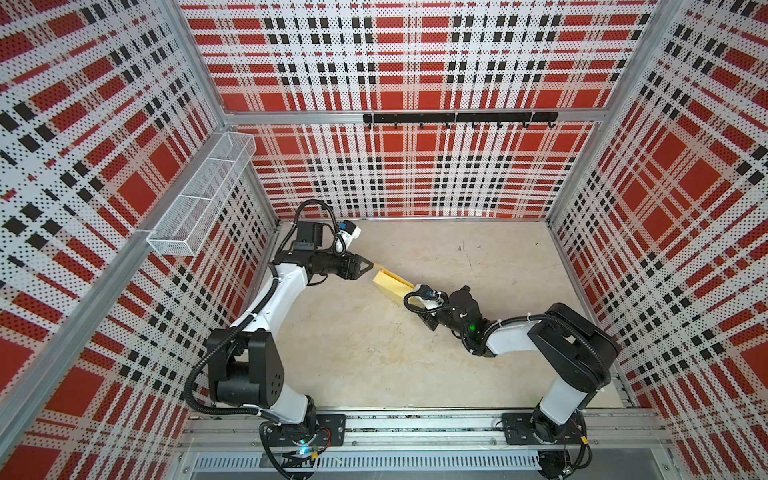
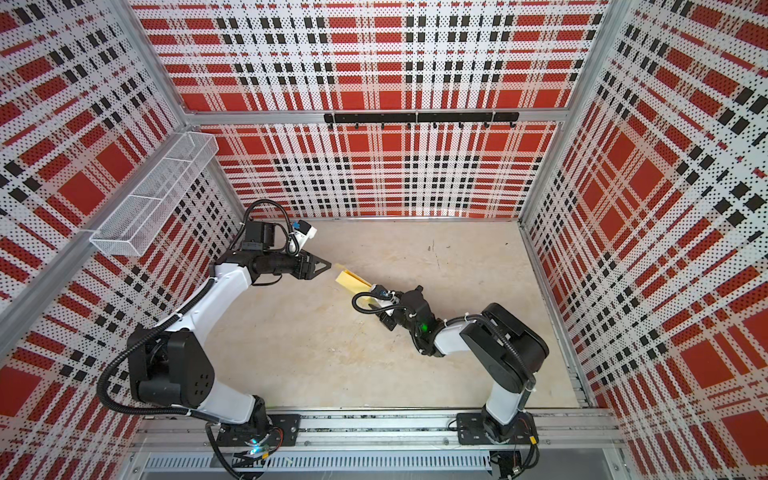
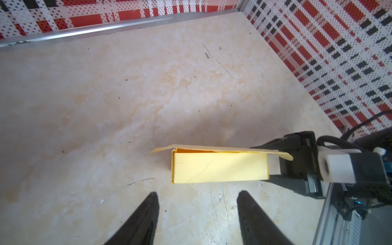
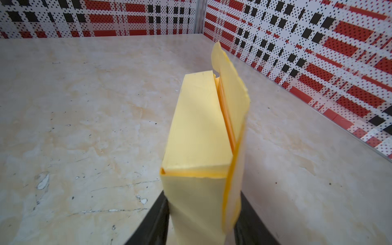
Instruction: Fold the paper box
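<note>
In both top views the right arm's wrist camera [image 1: 428, 293] largely covers the right gripper [image 4: 203, 193] and the near end of the paper box [image 1: 390, 284]; in the wrist views the lower edge cuts off its fingers [image 4: 158, 218] and those of the left gripper [image 3: 197, 192], and the box's gripped end is blurred.

Beige marbled tabletop [image 1: 374, 353], dark scuffs, small white flecks [image 3: 102, 201], paper box [image 1: 390, 286] over it, contact unclear.

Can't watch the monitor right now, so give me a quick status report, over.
Right gripper shut on paper box, lid flap ajar. Left gripper open, empty, facing it. Nothing in the way.
</note>
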You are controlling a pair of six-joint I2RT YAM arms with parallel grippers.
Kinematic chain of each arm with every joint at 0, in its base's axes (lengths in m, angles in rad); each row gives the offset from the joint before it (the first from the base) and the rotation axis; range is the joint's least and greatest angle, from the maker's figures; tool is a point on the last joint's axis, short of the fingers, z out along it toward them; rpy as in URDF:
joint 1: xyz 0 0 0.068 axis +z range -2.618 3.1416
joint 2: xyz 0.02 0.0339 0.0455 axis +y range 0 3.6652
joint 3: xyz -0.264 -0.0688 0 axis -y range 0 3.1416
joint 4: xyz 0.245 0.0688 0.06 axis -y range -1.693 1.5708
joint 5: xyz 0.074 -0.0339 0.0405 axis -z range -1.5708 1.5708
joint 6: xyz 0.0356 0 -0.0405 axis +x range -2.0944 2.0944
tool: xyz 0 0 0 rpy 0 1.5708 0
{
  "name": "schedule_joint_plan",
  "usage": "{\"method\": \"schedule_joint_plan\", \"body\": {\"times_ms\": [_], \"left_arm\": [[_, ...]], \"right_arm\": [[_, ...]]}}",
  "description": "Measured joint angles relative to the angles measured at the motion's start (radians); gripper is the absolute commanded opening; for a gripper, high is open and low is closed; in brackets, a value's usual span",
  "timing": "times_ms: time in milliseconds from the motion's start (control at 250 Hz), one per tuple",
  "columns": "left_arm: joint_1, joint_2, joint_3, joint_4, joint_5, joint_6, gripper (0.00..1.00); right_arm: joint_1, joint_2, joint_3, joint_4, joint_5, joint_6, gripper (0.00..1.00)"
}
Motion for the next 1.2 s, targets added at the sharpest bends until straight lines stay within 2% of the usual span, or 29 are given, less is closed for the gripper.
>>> {"method": "schedule_joint_plan", "body": {"times_ms": [136, 392, 496, 940, 1200], "left_arm": [[-0.025, 0.034, 0.023, -0.008, -0.01, 0.078, 0.64], [-0.068, 0.169, 0.137, -0.092, -0.043, 0.32, 0.66], [-0.075, 0.229, 0.195, -0.116, -0.042, 0.372, 0.65], [-0.129, 0.336, 0.268, -0.188, -0.076, 0.548, 0.65], [-0.133, 0.351, 0.306, -0.233, -0.078, 0.718, 0.65]], "right_arm": [[0.0, 0.037, -0.034, 0.079, -0.003, 0.051, 0.45], [0.0, 0.077, -0.064, 0.169, -0.014, 0.092, 0.45], [0.0, 0.079, -0.069, 0.189, -0.015, 0.097, 0.45], [-0.021, 0.103, -0.071, 0.235, -0.027, 0.11, 0.46], [-0.034, 0.114, -0.071, 0.242, -0.057, 0.111, 0.45]]}}
